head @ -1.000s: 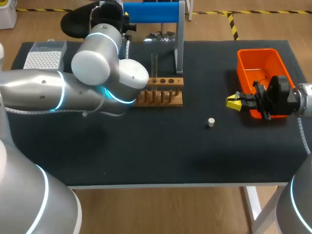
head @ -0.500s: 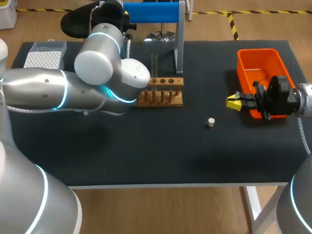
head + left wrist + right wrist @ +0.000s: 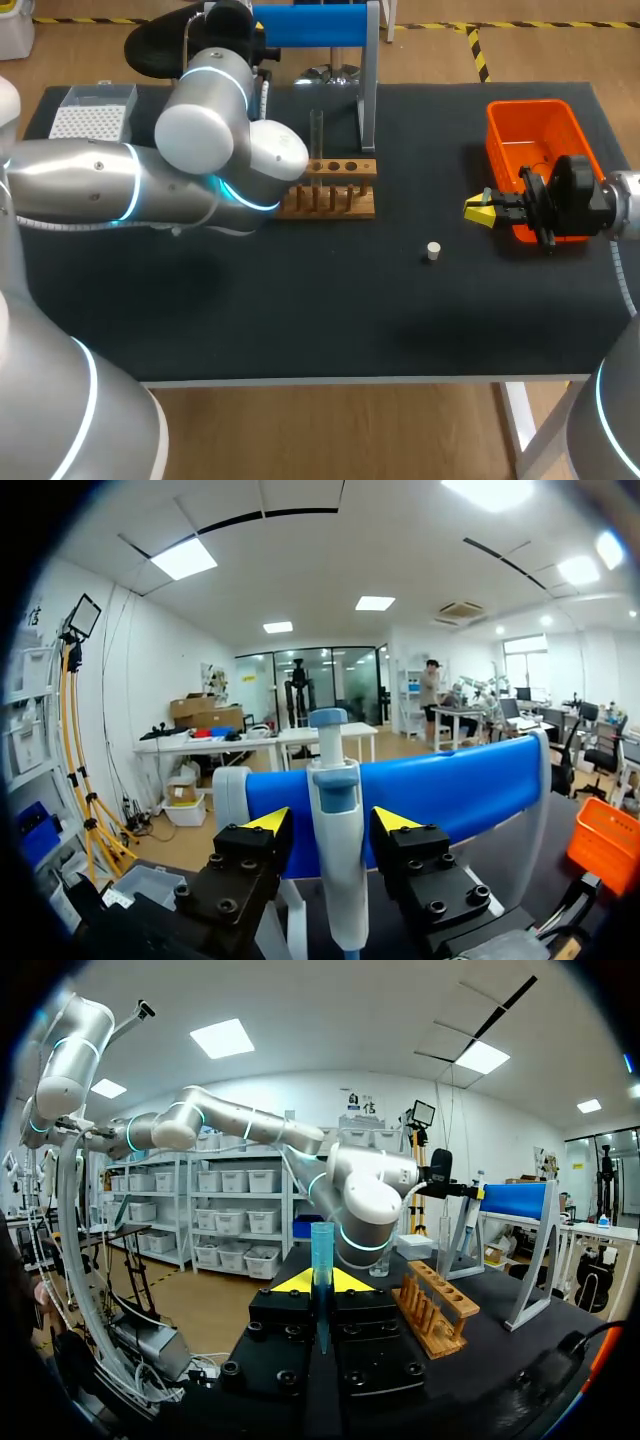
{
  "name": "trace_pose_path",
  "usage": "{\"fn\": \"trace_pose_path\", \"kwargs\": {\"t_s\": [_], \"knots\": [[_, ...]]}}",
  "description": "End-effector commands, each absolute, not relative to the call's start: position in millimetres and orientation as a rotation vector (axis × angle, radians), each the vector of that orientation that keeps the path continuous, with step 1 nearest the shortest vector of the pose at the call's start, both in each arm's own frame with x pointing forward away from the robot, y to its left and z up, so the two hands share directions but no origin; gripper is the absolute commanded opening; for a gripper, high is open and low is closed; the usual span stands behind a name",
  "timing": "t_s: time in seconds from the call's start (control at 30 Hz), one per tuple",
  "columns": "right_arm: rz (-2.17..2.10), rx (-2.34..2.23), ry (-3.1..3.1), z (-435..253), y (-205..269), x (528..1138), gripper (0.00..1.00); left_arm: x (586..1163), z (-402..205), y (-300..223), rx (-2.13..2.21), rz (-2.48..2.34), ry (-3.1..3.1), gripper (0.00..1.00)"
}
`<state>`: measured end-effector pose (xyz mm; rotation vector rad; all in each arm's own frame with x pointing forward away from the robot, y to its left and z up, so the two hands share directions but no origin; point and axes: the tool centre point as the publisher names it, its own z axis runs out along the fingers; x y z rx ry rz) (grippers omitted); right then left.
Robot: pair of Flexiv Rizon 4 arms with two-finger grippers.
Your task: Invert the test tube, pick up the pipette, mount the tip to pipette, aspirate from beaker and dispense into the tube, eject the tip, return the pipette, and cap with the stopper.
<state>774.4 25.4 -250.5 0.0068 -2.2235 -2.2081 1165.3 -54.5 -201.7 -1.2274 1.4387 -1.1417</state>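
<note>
Tip box (image 3: pixel 88 118) sits at the table's (image 3: pixel 300 310) back corner, well off to the L gripper's side. L arm (image 3: pixel 120 185) comes in across the table to the blue stand (image 3: pixel 470 790) at the back; in the head view the arm hides its hand. In the L wrist view the L gripper (image 3: pixel 332 822) is spread, its 2 yellow tips either side of the pipette (image 3: pixel 338 870), which hangs upright on the stand. The tips are v. close to the pipette body, w/ a gap on each side, so not pinching it.

Test tube (image 3: pixel 316 133) stands upright in the wooden rack (image 3: pixel 335 190), just beside the L arm's wrist, near the stand's foot. 1 white stopper (image 3: pixel 433 251) lies on the bare mat betw. the rack and the R gripper (image 3: pixel 481 210), nearer the R one, apart from both.

R gripper hovers low, pointing twd the rack, yellow tips closed on a thin blue tube. The orange bin (image 3: pixel 535 130) is right behind it, its wrist overlapping the bin's near edge
</note>
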Motion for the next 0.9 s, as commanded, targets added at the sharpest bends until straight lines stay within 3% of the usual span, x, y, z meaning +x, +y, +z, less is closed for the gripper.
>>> {"fn": "trace_pose_path", "kwargs": {"t_s": [0.03, 0.17, 0.27, 0.3, 0.33, 0.37, 0.9], "knots": [[-2.206, 0.006, -2.227, -250, 25, 773, 0.0, 1170, -205, -57, -1.226, -1.141, 1.433, 0.47], [-2.206, 0.006, -2.227, -250, 25, 773, 0.0, 1170, -205, -57, -1.227, -1.139, 1.434, 0.43], [-2.206, 0.006, -2.227, -250, 25, 773, 0.0, 1171, -205, -58, -1.228, -1.137, 1.435, 0.33], [-2.206, 0.006, -2.227, -250, 25, 773, 0.0, 1171, -205, -58, -1.229, -1.137, 1.435, 0.25], [-2.206, 0.006, -2.227, -250, 25, 773, 0.0, 1171, -205, -58, -1.23, -1.136, 1.435, 0.04], [-2.206, 0.006, -2.227, -250, 25, 773, 0.0, 1171, -205, -58, -1.23, -1.135, 1.435, 0.0], [-2.206, 0.006, -2.227, -250, 25, 773, 0.0, 1169, -184, -57, -1.215, -1.146, 1.393, 0.0]]}}
